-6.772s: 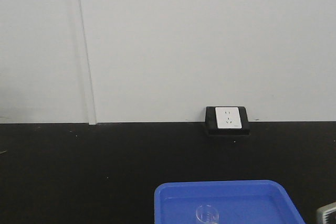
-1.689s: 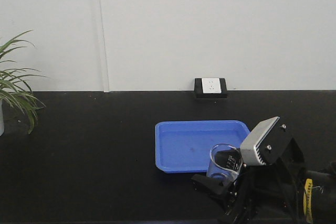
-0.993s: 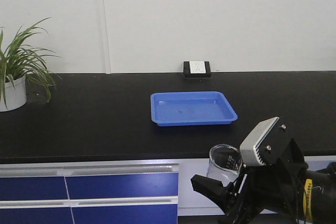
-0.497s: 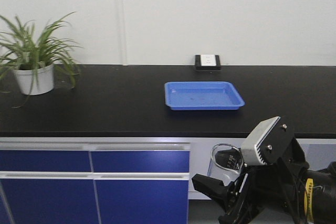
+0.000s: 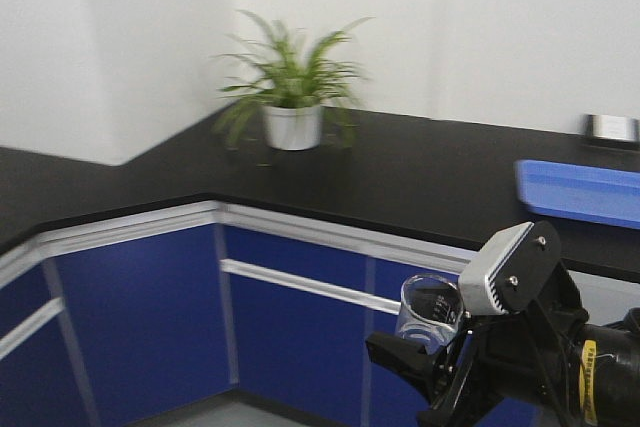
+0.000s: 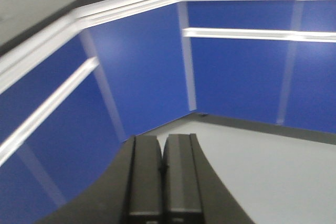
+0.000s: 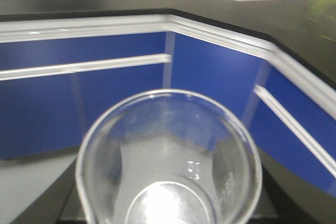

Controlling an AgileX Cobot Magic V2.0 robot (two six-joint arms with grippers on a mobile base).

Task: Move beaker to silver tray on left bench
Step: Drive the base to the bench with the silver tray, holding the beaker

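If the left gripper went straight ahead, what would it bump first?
The left gripper would probably meet the blue cabinet doors at the corner, though the grey floor may come first; depth is unclear.

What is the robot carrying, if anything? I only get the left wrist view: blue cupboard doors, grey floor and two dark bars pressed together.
Observer: The right gripper holds a small clear glass beaker, upright, low on the right of the front view.
Operator: Is anything inside it?
Observer: The right wrist view looks straight down into it, and it looks empty, with just glare at the bottom.
Operator: Where could it put the thing down?
Observer: No silver tray shows in any view. The front view has a long black worktop carrying a potted green plant and a bright blue plastic tray.
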